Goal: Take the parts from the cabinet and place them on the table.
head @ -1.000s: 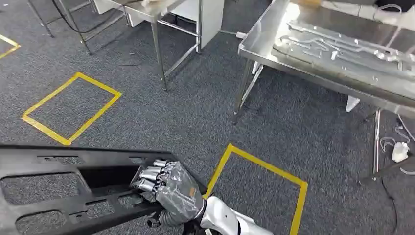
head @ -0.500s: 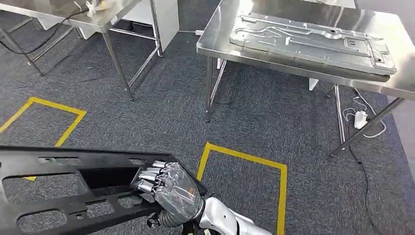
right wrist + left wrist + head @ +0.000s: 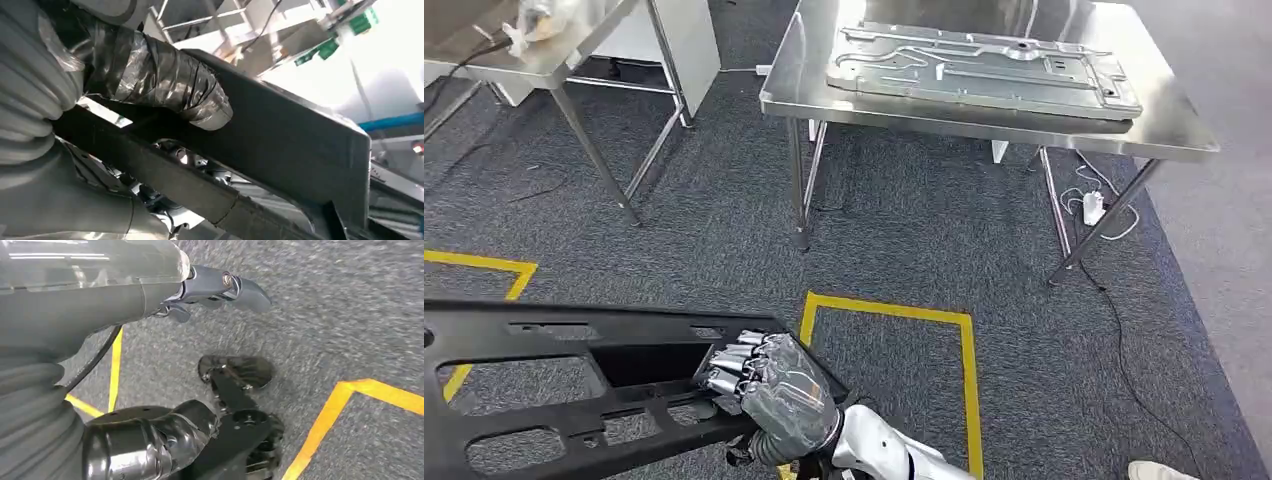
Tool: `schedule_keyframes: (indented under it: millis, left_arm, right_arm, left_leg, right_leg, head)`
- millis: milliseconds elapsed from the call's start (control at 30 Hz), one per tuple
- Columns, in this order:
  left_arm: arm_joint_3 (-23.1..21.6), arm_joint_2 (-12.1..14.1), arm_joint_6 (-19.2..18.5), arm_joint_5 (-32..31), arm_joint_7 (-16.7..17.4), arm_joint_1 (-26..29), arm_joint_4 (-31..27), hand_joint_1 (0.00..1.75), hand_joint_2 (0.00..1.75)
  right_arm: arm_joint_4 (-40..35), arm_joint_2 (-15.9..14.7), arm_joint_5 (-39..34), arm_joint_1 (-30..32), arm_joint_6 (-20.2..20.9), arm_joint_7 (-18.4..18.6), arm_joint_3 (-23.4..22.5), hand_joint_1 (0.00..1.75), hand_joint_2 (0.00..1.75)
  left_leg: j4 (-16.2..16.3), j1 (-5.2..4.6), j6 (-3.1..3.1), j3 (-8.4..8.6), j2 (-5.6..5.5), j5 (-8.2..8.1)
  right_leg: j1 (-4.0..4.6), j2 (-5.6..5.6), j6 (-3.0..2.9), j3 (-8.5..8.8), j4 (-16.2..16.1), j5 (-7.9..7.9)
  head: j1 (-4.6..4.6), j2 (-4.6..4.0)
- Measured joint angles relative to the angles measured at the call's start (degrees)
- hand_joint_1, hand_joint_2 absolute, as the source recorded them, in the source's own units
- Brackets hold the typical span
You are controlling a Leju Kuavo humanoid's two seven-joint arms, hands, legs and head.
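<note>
The right hand (image 3: 771,388) is seen wrapped over a bar of the black panel (image 3: 574,385), its fingers (image 3: 729,362) curled through an opening; in the right wrist view the taped thumb (image 3: 165,82) is pressed against the panel's flat face (image 3: 280,150). The panel is long, matt black, apparently moulded plastic, pierced by several rectangular cut-outs, and is held low and roughly level above the floor, to the left of the hand. The left hand (image 3: 215,287) is seen in the left wrist view hanging over the carpet (image 3: 325,315) with nothing in it; only a few grey fingers are visible, loosely extended, and how far they are spread cannot be told.

The floor is covered in dark grey, coarse carpet marked with squares of yellow tape (image 3: 894,312). A steel table (image 3: 1174,130) on thin legs stands ahead, well apart from the panel. A flat, pressed metal plate (image 3: 984,70) with ribs and slots lies on it. A second table (image 3: 544,65) stands to the left, with crumpled wrapping (image 3: 539,20) on it.
</note>
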Motion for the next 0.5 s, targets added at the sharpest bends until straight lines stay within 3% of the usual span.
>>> schedule_keyframes:
  millis: [67,100,133,167,233,267,300,333,367,400,433,467,500]
  left_arm:
    - [0.02,-0.02,0.00,0.00,0.00,-0.22,0.00,0.00,1.75]
    - [0.02,-0.02,0.00,-0.02,0.00,-0.26,-0.02,0.00,1.75]
    - [0.02,0.00,0.00,0.00,0.00,-0.22,0.00,0.00,1.75]
    - [0.02,0.00,0.00,-0.02,0.00,-0.03,0.00,0.00,1.75]
    - [0.02,0.00,0.00,0.00,0.00,0.02,0.00,0.00,1.75]
    - [0.02,0.00,0.00,0.00,0.02,0.09,0.00,0.00,1.75]
    - [0.02,0.00,0.00,0.00,0.02,0.17,0.00,0.00,1.75]
    - [0.02,0.00,0.00,0.00,0.04,0.24,0.00,0.00,1.75]
    - [0.02,0.02,0.00,0.00,0.04,0.24,0.00,0.00,1.75]
    - [0.02,0.11,0.02,0.00,0.04,0.18,0.00,0.00,1.75]
    - [0.04,0.22,0.02,0.00,0.04,0.27,0.00,0.00,1.75]
    - [0.04,0.22,0.02,0.00,0.04,0.25,0.00,0.00,1.75]
    - [0.04,0.24,0.02,-0.02,0.02,0.08,0.00,0.00,1.75]
  right_arm:
    - [0.00,0.00,0.00,0.08,0.00,0.00,0.00,1.75,1.75]
    - [-0.04,0.02,0.00,0.23,0.00,0.00,0.00,1.75,1.75]
    - [-0.02,0.02,0.00,0.04,-0.02,-0.02,0.00,1.75,1.75]
    - [0.00,0.17,0.00,-0.14,-0.02,-0.02,0.00,1.75,1.75]
    - [0.07,0.33,0.00,0.01,-0.02,-0.04,0.00,1.75,1.75]
    - [0.18,0.31,0.00,0.04,0.00,-0.04,0.00,1.75,1.75]
    - [0.26,0.31,0.00,0.08,0.00,-0.04,0.00,1.75,1.75]
    - [0.28,0.31,0.00,0.14,0.00,-0.04,0.00,1.75,1.75]
    - [0.28,0.31,0.00,0.15,0.00,-0.04,0.00,1.75,1.75]
    - [0.28,0.31,0.00,0.15,0.00,-0.04,0.00,1.75,1.75]
    - [0.31,0.31,0.00,0.17,0.00,-0.04,0.00,1.75,1.75]
    - [0.31,0.33,0.00,0.07,0.00,-0.04,0.00,1.75,1.75]
    - [0.31,0.33,0.00,0.17,-0.02,-0.04,0.00,1.75,1.75]
  left_leg:
    - [-0.76,-0.33,-0.57,0.99,1.65,-0.16]
    - [-0.40,0.17,-0.85,1.09,0.50,-0.81]
    - [1.44,0.10,-0.84,0.56,-2.62,-2.00]
    - [5.28,0.17,-0.81,-1.33,-4.71,-4.05]
    - [13.59,0.19,-1.03,-5.93,-6.15,-7.42]
    - [16.24,0.20,-1.21,-7.78,-6.19,-7.58]
    - [15.78,0.20,-1.27,-8.09,-6.19,-6.10]
    - [13.12,0.21,-1.26,-7.32,-6.27,-3.63]
    - [8.74,0.23,-1.21,-5.76,-6.53,-0.60]
    - [4.17,0.30,-1.11,-4.05,-7.58,2.18]
    - [2.14,0.49,-0.85,-3.10,-10.56,1.84]
    - [0.61,0.55,-0.82,-2.86,-11.03,1.71]
    - [1.09,0.26,-0.59,-2.98,-10.58,1.76]
  right_leg:
    - [-0.06,1.73,-0.34,0.19,-0.65,0.13]
    - [-1.13,2.55,-0.57,1.25,-1.65,0.62]
    - [-1.13,3.24,-0.89,1.57,-2.14,0.67]
    - [-1.14,3.88,-1.31,1.60,-2.17,0.76]
    - [-1.10,5.52,-1.53,1.62,-2.12,0.60]
    - [-1.07,6.65,-1.52,1.61,-1.97,0.57]
    - [-1.07,7.70,-1.49,1.63,-1.76,0.44]
    - [-1.11,8.70,-1.35,1.65,-1.47,0.28]
    - [-1.17,9.69,-1.13,1.66,-1.07,0.06]
    - [-1.23,10.49,-0.85,1.64,-0.58,-0.22]
    - [-1.48,10.92,-0.64,1.27,-0.24,-0.48]
    - [-0.93,11.64,-0.17,0.75,0.71,-0.78]
    - [-1.46,12.03,0.24,0.51,0.47,-0.55]
  head:
    - [0.04,0.00]
    - [0.00,0.02]
    - [-0.04,0.00]
    - [-0.07,0.00]
    - [-0.07,0.00]
    - [-0.07,0.02]
    - [-0.07,0.02]
    - [-0.09,0.02]
    - [-0.06,0.02]
    - [-0.09,0.00]
    - [-0.02,0.02]
    - [-0.07,0.02]
    - [-0.07,0.02]
